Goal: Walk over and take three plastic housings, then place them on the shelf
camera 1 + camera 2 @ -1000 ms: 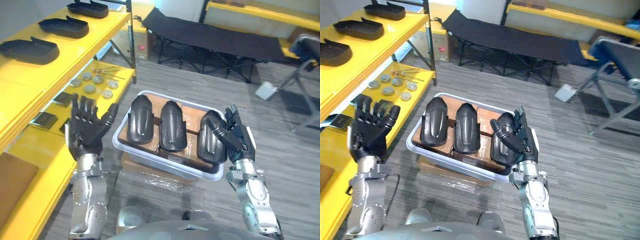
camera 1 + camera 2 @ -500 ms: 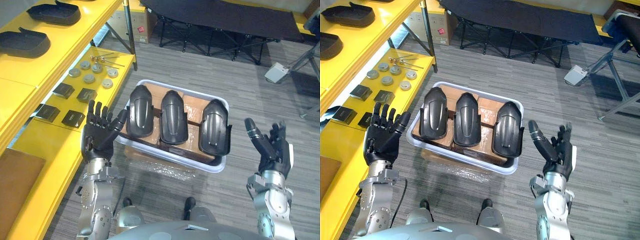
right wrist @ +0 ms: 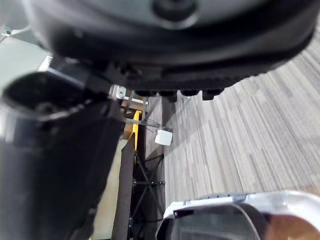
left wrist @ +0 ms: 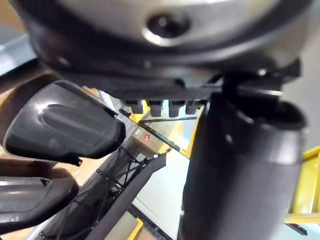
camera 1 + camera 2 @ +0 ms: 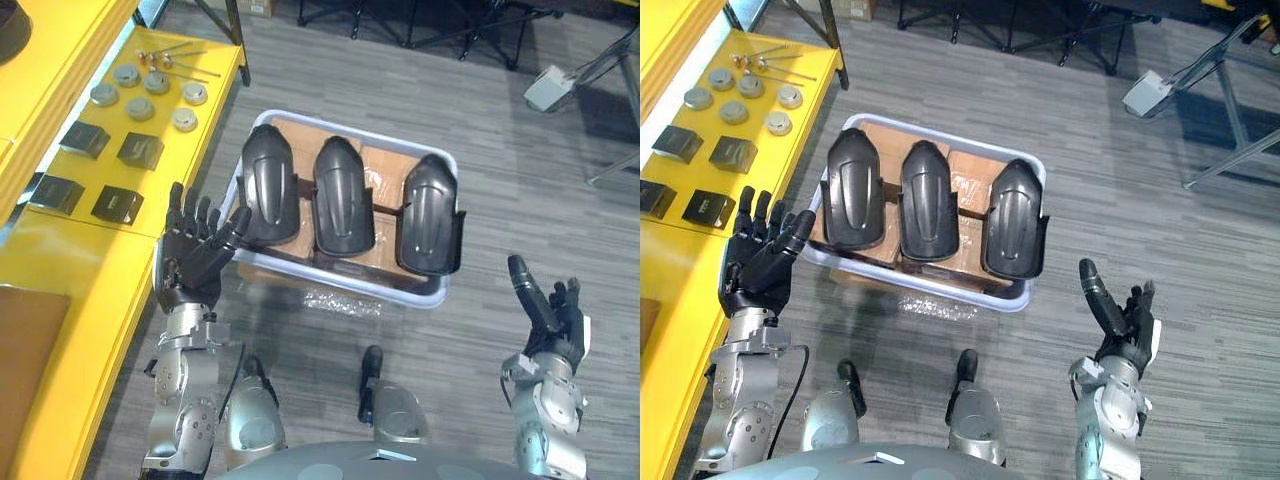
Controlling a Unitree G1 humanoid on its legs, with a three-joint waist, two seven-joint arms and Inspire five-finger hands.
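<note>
L robot hand (image 5: 193,255) open, fingers spread, beside bin (image 5: 340,286) w/ three housings (image 5: 344,200); R robot hand (image 5: 550,320) open, well apart.

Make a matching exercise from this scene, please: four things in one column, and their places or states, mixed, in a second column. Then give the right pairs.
Column one
1. housings
2. discs
3. left hand
4. right hand

Column two
A. open, over the floor, to the right of the bin
B. lying on the yellow shelf
C. side by side in the bin
D. open, beside the bin's left end

Pairs: 1-C, 2-B, 3-D, 4-A
</note>
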